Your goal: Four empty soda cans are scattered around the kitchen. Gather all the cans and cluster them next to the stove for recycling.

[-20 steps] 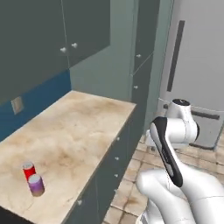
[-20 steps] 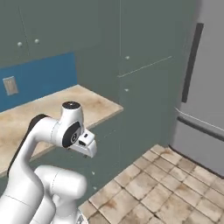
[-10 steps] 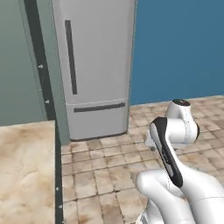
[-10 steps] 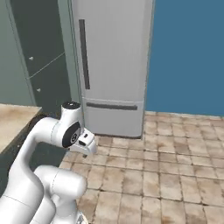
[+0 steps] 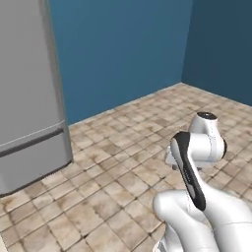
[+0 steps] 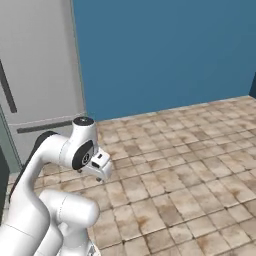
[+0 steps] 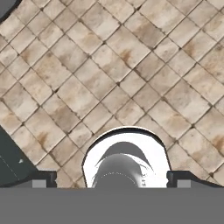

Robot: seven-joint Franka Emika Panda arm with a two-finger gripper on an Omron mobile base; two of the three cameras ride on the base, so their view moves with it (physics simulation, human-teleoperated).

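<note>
The soda cans and the stove are out of view. My gripper [image 6: 100, 168] hangs folded in front of my base, pointing down at the brown tiled floor [image 6: 185, 170] of the kitchen. In the hand view the two dark fingertips [image 7: 43, 179] stand far apart at the bottom corners, so the gripper [image 7: 112, 181] is open, with nothing between its fingers and my white base and floor tiles [image 7: 109, 74] beyond them.
A tall grey fridge [image 5: 27, 98] stands at the left, also seen in the right base view as the fridge [image 6: 40, 75]. Blue walls [image 5: 123, 49] meet in a corner [image 5: 187, 42] ahead. Open tiled floor [image 5: 113, 162] stretches between the fridge and the walls.
The whole picture has swung with the base: the counter with its cans and the cabinets left the views, then the fridge slid left and blue wall came in. The arm keeps its folded pose.
</note>
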